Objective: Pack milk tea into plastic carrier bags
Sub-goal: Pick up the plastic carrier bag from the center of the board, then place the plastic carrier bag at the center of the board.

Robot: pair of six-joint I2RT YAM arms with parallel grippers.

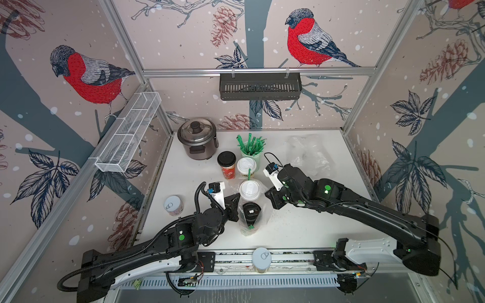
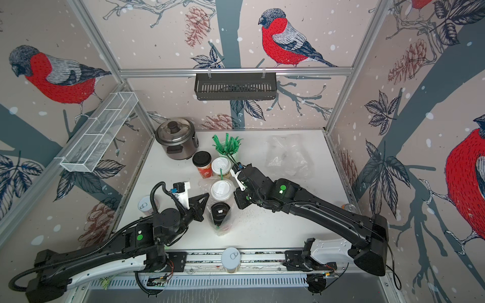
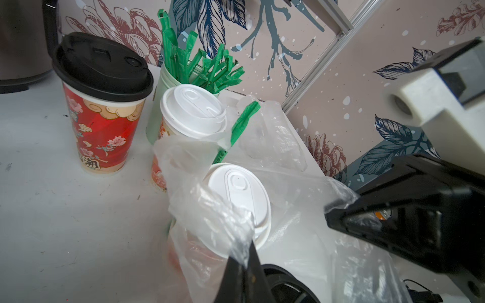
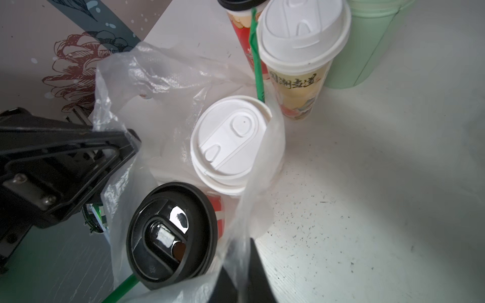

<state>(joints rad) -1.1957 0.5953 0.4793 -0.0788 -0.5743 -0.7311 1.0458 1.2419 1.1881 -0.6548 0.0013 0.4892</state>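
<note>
Mid-table: clear carrier bag (image 1: 263,216), mouth up, with two milk teas standing inside. The white-lidded cup (image 1: 249,189) is at the far end and the black-lidded cup (image 1: 251,212) is just beside it on the near side. Left claw (image 3: 245,259) is pinched shut on film at the bag's left rim, just left of the cups. Right claw (image 4: 244,262) is pinched shut on film at the right rim, just right of them. Farther back, unbagged and side by side: red black-lidded cup (image 1: 227,164) and second white-lidded cup (image 1: 246,166). Spare bag (image 1: 309,154) lies crumpled at far right.

Prob. cooker (image 1: 197,139), straw cup (image 1: 256,158), can (image 1: 173,206).
</note>
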